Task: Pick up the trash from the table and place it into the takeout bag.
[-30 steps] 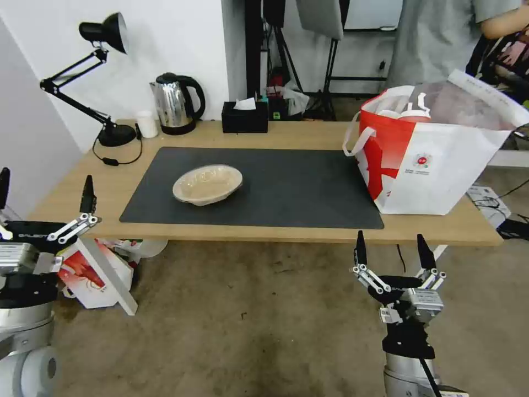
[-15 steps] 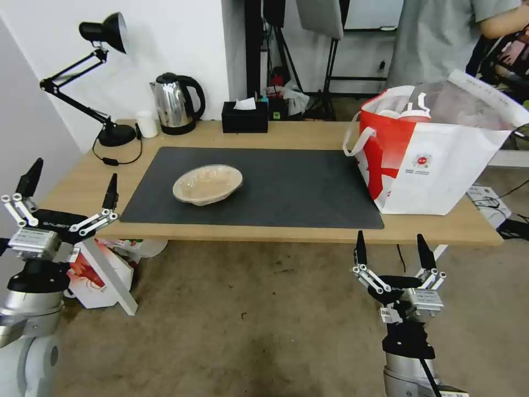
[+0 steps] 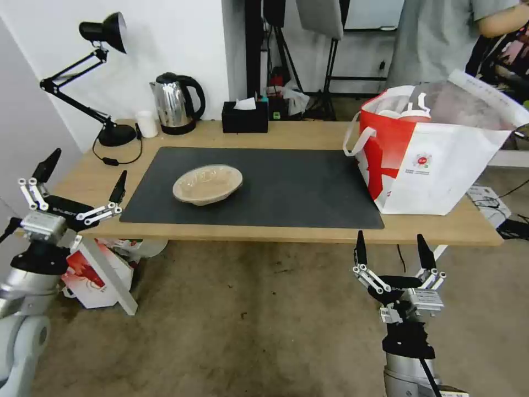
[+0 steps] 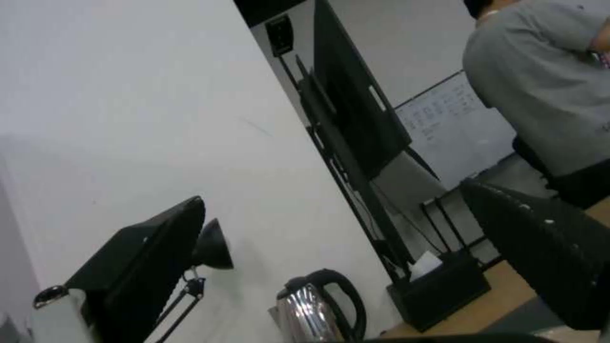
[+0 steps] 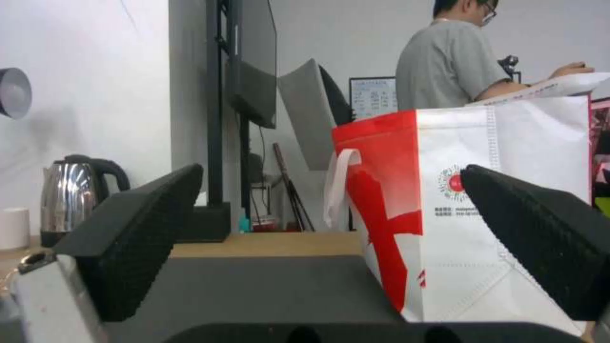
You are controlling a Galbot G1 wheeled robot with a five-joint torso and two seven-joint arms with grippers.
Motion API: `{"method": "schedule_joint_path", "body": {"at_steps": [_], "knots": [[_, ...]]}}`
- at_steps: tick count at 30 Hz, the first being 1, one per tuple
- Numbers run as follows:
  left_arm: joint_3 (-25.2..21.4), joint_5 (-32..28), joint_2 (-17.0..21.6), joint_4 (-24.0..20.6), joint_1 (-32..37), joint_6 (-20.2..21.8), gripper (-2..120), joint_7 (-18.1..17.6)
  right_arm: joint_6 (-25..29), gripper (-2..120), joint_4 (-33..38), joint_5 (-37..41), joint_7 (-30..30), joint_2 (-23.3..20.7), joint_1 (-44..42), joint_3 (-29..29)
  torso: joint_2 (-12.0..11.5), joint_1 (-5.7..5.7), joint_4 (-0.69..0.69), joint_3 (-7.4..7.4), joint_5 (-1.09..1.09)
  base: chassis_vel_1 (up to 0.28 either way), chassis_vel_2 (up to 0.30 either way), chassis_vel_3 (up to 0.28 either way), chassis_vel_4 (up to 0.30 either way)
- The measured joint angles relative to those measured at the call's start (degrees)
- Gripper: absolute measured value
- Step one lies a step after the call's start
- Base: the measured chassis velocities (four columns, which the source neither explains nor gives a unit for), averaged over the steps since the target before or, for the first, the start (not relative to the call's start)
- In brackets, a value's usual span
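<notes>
A shallow beige round dish point(image 3: 208, 184), a piece of the trash, lies on the dark grey mat point(image 3: 286, 187) of the light-wood table point(image 3: 435, 227), left of centre. The takeout bag point(image 3: 435, 160) stands upright at the table's right end, white with a red side panel; a red cup with a white lid point(image 3: 413, 116) pokes up inside it. My left gripper point(image 3: 85, 170) hovers open over the table's left front corner, well left of the dish. Below the front edge, my right gripper point(image 3: 392, 246) stands open and empty, facing the takeout bag point(image 5: 483, 205).
A steel kettle point(image 3: 175, 103), a black tissue box point(image 3: 245, 116), a black desk lamp point(image 3: 99, 82) and a small white cup point(image 3: 146, 123) line the table's back. A smaller red-and-white bag point(image 3: 91, 273) sits on the floor under the left end.
My left gripper has sunk slightly and moved forward and to the right, from beside the table's left end to over its front left corner. The right arm has stayed still.
</notes>
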Motion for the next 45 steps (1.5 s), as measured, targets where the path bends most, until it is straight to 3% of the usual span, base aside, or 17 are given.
{"method": "schedule_joint_path", "body": {"at_steps": [18,29,32,37,45], "knots": [[1.8,-4.1,16.0,5.2,-4.2,2.8,100,5.3,0.0,100,0.0,0.0,0.0,0.0,0.0,0.0,0.0,0.00,0.00,0.00,0.00,0.000,0.000,0.000,0.000],[2.2,-4.6,19.5,7.1,-4.7,2.7,100,7.9,0.0,100,0.0,0.0,0.0,0.0,0.0,0.0,0.0,0.00,0.00,0.00,0.00,0.000,0.000,0.000,0.000],[2.0,-4.4,23.1,8.9,-5.8,2.6,100,11.8,0.0,100,0.0,0.0,0.0,0.0,0.0,0.0,0.0,0.00,0.00,0.00,0.00,0.000,0.000,0.000,0.000],[2.1,-4.4,26.1,9.9,-6.4,2.4,100,14.3,0.0,100,0.0,0.0,0.0,0.0,0.0,0.0,0.0,0.00,0.00,0.00,0.00,0.000,0.000,0.000,0.000],[4.0,-3.9,26.3,11.4,-7.7,2.3,100,17.5,0.0,100,0.0,0.0,0.0,0.0,0.0,0.0,0.0,0.00,0.00,0.00,0.00,0.000,0.000,0.000,0.000]]}}
